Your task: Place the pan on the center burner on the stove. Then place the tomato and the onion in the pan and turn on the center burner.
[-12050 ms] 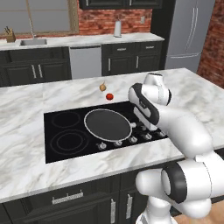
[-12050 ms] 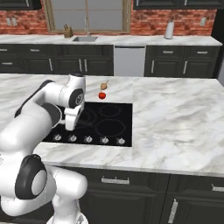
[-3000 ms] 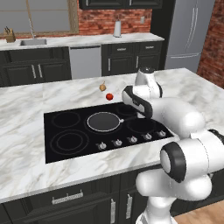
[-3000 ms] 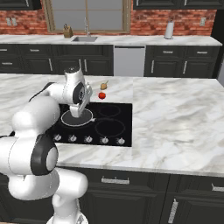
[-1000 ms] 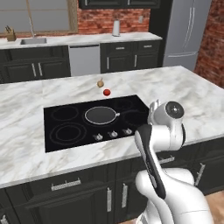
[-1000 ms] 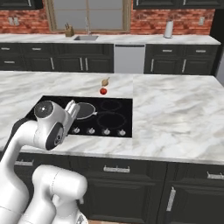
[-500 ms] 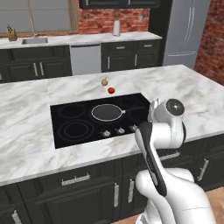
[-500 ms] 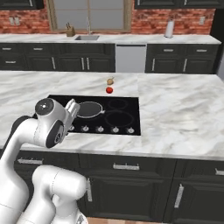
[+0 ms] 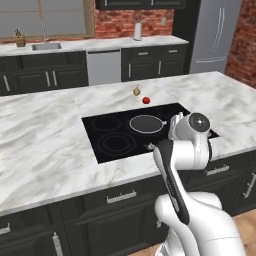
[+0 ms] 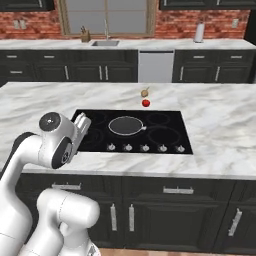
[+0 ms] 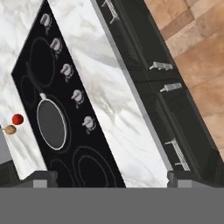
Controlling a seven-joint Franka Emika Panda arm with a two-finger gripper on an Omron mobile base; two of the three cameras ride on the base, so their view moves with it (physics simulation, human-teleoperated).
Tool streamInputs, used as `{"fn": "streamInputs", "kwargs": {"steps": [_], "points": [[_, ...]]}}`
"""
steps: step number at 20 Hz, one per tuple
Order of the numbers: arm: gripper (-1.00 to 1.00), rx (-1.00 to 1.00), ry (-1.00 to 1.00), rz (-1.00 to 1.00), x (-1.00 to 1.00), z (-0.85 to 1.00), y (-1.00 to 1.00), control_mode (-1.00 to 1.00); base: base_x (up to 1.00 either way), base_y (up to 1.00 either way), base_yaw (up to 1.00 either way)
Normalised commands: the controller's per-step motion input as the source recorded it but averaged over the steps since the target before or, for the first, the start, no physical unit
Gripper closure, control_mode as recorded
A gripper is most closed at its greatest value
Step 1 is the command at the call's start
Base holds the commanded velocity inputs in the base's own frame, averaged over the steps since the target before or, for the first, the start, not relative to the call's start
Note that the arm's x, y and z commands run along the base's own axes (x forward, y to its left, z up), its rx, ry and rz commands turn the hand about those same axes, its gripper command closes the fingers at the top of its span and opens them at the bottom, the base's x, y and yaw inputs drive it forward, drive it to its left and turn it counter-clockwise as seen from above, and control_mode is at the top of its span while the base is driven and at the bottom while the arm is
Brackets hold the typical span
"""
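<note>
Held high above the near edge of the island, the robot's two-finger claw (image 11: 107, 178) has its two light grey finger tips set wide apart with nothing between them, so it is released. Below it lies the flat black glass stove (image 10: 95, 137) with its row of small silver knobs (image 10: 145, 148), and the small shallow round pan with a light metallic rim (image 10: 125, 125) sits on the large double-ring center burner (image 11: 65, 145). Farther off, on the white marble counter (image 10: 225, 125) just beyond the stove's far edge, the small glossy red tomato (image 10: 146, 103) rests with the small tan-yellow onion (image 10: 145, 92) just beyond it, both well apart from the pan.

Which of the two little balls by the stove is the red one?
The tomato is the red one. It lies on the marble counter just behind the stove, closer to the black glass. The onion next to it is tan and sits a little farther back.
</note>
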Motion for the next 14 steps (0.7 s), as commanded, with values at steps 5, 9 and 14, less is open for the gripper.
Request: {"fn": "streamInputs", "kwargs": {"steps": [5,9,14], "points": [[-1.00,0.00,0.00,0.00,0.00,0.00,0.00,1.00,-0.22,0.63,-0.07],[-1.00,0.00,0.00,0.00,0.00,0.00,0.00,1.00,-0.33,0.55,-0.01],[-1.00,0.00,0.00,0.00,0.00,0.00,0.00,1.00,-0.36,0.57,0.00]]}}
